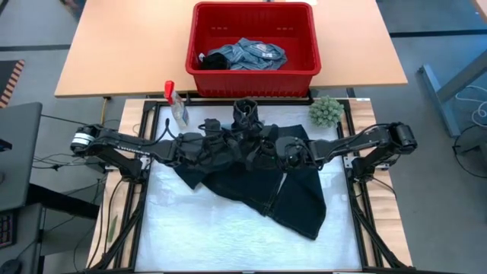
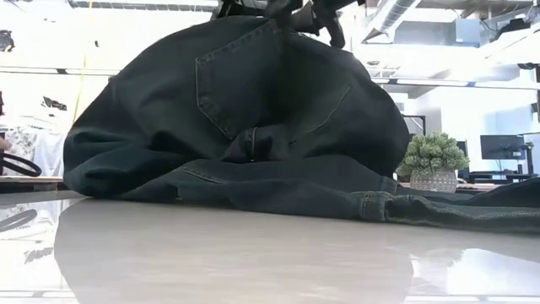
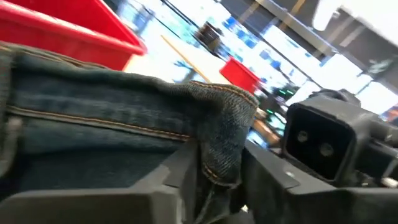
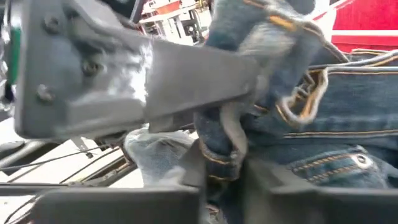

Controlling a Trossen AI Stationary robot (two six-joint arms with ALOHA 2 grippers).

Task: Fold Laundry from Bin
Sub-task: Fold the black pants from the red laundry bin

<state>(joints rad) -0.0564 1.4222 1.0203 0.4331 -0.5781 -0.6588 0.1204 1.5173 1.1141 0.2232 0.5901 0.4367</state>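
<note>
A pair of dark blue jeans (image 1: 293,194) is held up over the middle of the white table top (image 1: 228,236). The upper part is raised and the legs (image 2: 439,207) lie on the table. My left gripper (image 1: 228,144) and my right gripper (image 1: 262,148) meet close together at the raised top of the jeans (image 2: 253,101), the right closing on denim, the left starting to open. The red bin (image 1: 253,72) stands beyond the far edge of the work area, with faded blue denim laundry (image 1: 251,55) and a black piece (image 1: 211,59) inside. My left gripper has a stitched, folded edge of the jeans (image 3: 219,155) between its two fingers (image 3: 177,183). It comes in level from the table's left. The denim runs off to one side and the garment hangs below, its lower part on the table. My right gripper is closing on a bunched fold of the jeans with orange stitching (image 4: 221,146) between its two fingers (image 4: 273,180). It comes in about level from the table's right, right next to the left gripper's fingers (image 4: 186,68). The jeans hang below, legs on the table.
A clear spray bottle with a red top (image 1: 176,105) stands at the far left of the work area. A small potted green plant (image 1: 326,112) sits at the far right. Black frame rails (image 1: 358,205) run along both sides of the table top.
</note>
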